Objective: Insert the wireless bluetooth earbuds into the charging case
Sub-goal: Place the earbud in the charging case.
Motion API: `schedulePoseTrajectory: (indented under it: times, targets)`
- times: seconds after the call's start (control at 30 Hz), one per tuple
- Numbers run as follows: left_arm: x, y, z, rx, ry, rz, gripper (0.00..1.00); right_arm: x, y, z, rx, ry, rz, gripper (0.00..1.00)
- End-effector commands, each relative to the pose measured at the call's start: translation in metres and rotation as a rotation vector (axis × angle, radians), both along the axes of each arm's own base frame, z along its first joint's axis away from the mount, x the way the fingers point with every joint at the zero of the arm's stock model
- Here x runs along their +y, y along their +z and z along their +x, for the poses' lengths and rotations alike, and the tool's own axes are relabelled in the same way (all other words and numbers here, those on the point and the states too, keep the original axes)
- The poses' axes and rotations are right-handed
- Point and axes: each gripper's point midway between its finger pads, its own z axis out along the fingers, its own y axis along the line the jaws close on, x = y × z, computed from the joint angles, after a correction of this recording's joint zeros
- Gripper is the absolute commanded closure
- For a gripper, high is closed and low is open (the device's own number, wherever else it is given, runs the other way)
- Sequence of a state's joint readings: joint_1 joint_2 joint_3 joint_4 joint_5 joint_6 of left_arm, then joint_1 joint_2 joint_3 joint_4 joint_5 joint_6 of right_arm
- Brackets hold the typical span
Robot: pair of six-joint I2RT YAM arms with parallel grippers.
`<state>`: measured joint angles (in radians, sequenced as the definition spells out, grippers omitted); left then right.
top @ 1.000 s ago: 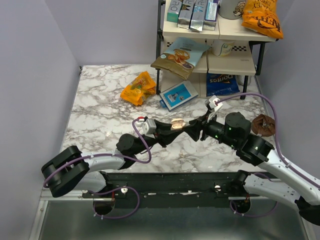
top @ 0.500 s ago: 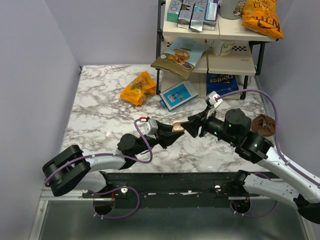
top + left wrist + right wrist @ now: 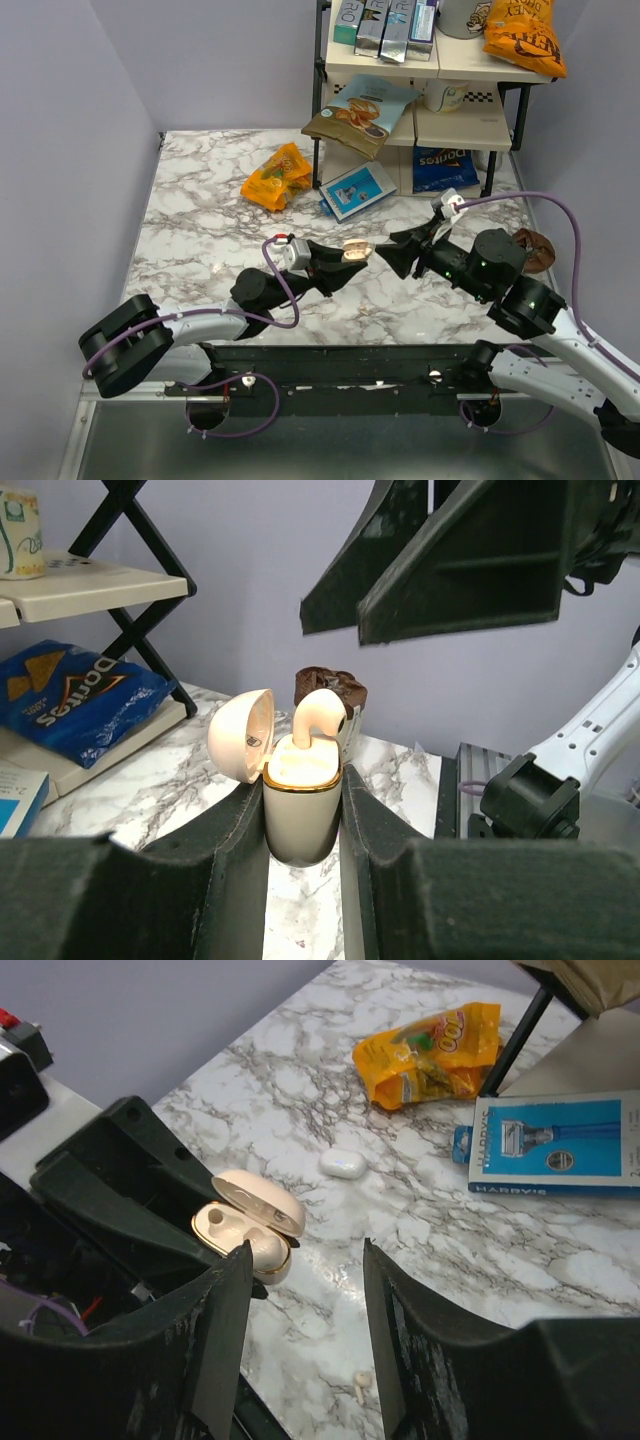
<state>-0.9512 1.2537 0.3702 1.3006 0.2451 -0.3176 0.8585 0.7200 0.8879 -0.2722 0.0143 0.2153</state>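
left tool (image 3: 303, 810): near centre of bench, pinching charging case (image 3: 302, 815) upright between both fingers, lifted off the marble
charging case: lid (image 3: 243, 735) flipped open to one side; one earbud (image 3: 316, 720) standing in it, stem down, top sticking out above the gold rim
second earbud (image 3: 359, 1386): tiny cream piece lying loose on the marble below the tools, apart from the case
right tool (image 3: 392, 252): fingers spread, nothing between them, tips near the case but apart
open room: bare marble bench (image 3: 200, 235) left of the left tool, out to the left edge; near edge runs along the arm bases
white oval object (image 3: 343, 1164): on marble past the case, alone
orange snack bag (image 3: 277, 176): further back, mid bench
razor pack (image 3: 358, 188): beside shelf leg
brown round object (image 3: 536, 249): right edge, behind right arm
shelf rack (image 3: 425, 60): back right, Doritos bag (image 3: 444, 166) on lowest shelf
change: right tool backed off to the right, gap to the case now wider; left tool and case about where they were
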Motion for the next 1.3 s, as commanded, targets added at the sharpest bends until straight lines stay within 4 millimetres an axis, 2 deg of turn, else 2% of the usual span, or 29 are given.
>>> schedulePoseTrajectory:
  times: [0.0, 0.87, 1.0, 1.13, 1.17, 1.23, 1.27]
  targets:
    - [0.016, 0.059, -0.017, -0.159, -0.018, -0.186, 1.00, -0.001, -0.026, 0.001, 0.040, -0.011, -0.071, 0.43]
    - [0.012, 0.058, -0.020, -0.150, -0.042, -0.191, 1.00, 0.015, -0.030, 0.011, 0.062, 0.006, -0.088, 0.43]
    - [0.013, 0.055, -0.018, -0.145, -0.034, -0.184, 1.00, 0.012, -0.020, 0.010, 0.047, -0.003, -0.061, 0.43]
    - [0.018, 0.049, -0.014, -0.141, 0.007, -0.172, 1.00, -0.005, -0.008, 0.010, 0.017, -0.067, -0.015, 0.41]
    - [0.021, 0.051, -0.013, -0.151, 0.025, -0.173, 1.00, -0.007, -0.015, 0.010, 0.026, -0.079, -0.029, 0.41]
    - [0.023, 0.041, -0.010, -0.136, 0.048, -0.142, 1.00, -0.011, -0.031, 0.012, 0.053, -0.102, -0.068, 0.41]
    - [0.028, 0.045, -0.010, -0.141, 0.068, -0.150, 1.00, -0.012, -0.040, 0.012, 0.073, -0.105, -0.087, 0.41]
